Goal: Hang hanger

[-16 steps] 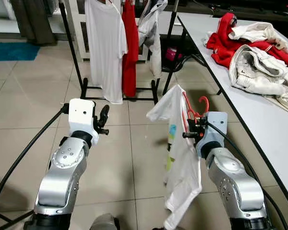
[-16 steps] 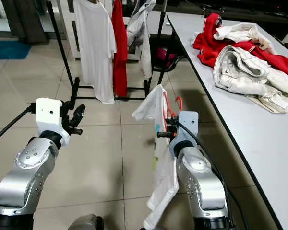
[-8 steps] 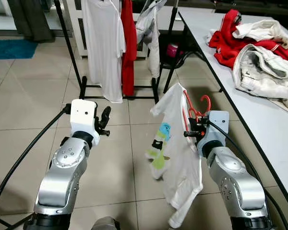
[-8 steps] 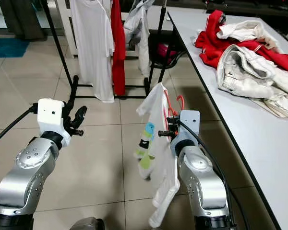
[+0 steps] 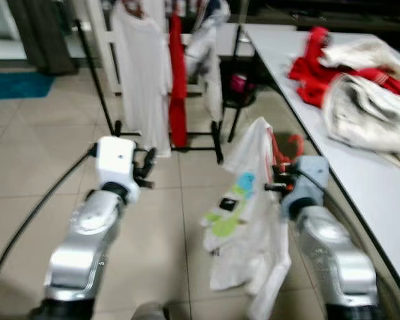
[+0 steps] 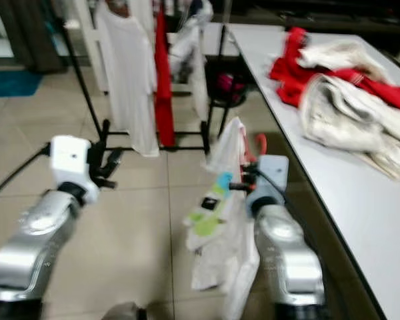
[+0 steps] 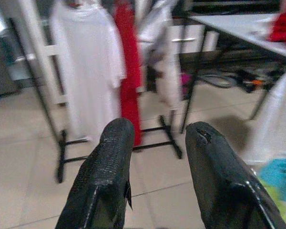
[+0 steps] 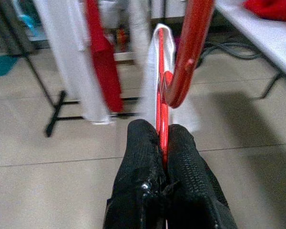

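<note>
The right gripper is clamped tight on the red hanger, fingers pinching the wire just below the hook. A white t-shirt w/ a blue-and-green print hangs off that hanger, draped down in front of the right arm, nearly to the floor. The hanger sits out in front of the robot, between the table on its right and the clothes rack ahead, well apart from the rack.

The left gripper is held up at about the same height, fingers spread and empty, pointing toward the rack.

The rack stands ahead on the tiled floor and already carries a white shirt, a red garment and a pale one next to it. A heap of red and white clothes lies on the table. The head views are blurred (prob. the robot is walking or turning), so fine detail on the rack's top rail can't be read.

Step in hand, as I judge it: the carry/approach. The shirt is on the hanger and gripped; the hanging itself is not yet done.

Next move calls for: closing in on the rack, raising the right arm so the hook clears the top rail, and picking a free spot beside the garments there. The hook opening has to face the rail before lowering. Only then should the fingers let go. Risk: the long shirt could snag on the rack base or drag underfoot.
</note>
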Tool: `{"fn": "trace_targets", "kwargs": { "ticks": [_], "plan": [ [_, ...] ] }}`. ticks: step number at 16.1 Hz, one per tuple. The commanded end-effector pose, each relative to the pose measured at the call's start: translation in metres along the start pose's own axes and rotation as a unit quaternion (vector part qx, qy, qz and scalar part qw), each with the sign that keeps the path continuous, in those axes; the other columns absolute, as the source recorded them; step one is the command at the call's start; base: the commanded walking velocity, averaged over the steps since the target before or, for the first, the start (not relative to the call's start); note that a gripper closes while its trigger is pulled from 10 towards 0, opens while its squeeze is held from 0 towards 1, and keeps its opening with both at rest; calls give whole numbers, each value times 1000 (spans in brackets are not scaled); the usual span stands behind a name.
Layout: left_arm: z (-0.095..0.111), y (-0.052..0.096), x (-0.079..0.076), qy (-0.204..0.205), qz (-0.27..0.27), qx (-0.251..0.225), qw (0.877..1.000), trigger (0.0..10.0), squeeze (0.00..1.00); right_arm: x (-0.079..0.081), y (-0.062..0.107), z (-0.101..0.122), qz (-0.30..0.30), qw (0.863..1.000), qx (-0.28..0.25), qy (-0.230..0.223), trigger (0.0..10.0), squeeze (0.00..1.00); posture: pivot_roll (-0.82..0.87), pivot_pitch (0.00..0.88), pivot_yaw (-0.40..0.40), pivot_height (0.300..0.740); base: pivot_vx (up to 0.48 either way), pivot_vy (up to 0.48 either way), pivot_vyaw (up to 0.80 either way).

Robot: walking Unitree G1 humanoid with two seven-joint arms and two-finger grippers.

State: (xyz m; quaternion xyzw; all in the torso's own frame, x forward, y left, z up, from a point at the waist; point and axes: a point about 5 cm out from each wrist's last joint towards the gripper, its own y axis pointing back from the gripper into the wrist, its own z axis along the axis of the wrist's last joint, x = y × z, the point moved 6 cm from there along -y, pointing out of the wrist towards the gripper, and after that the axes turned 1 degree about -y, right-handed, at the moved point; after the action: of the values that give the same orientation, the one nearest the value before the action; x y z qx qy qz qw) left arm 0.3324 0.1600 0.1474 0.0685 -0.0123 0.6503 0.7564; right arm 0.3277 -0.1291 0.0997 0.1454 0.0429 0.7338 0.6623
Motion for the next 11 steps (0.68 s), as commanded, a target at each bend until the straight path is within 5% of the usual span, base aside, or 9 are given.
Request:
{"fn": "trace_targets", "kwargs": {
  "ticks": [1, 5, 8, 11],
  "plan": [
    [2, 0, -7, 3, -13, 0, 1000, 10000, 0, -6, 2, 11, -8, 1000, -18, 6, 10000, 0, 73, 90, -54, 740, 394, 0, 0],
    [4, -1, -9, 4, -17, -3, 1000, 10000, 0, 3, 1, 9, 19, 1000, -10, 22, 10000, 0, 76, 90, -53, 740, 397, 0, 0],
    [4, -1, -9, 3, -20, -2, 1000, 10000, 0, 6, 0, 8, 18, 1000, -8, 18, 10000, 0, 78, 91, -54, 740, 402, 0, 800],
    [4, -1, -12, 0, -25, -2, 1000, 10000, 0, 2, 1, 8, 13, 1000, -10, 14, 10000, 0, 79, 92, -55, 740, 404, 0, 0]
  ]
}}
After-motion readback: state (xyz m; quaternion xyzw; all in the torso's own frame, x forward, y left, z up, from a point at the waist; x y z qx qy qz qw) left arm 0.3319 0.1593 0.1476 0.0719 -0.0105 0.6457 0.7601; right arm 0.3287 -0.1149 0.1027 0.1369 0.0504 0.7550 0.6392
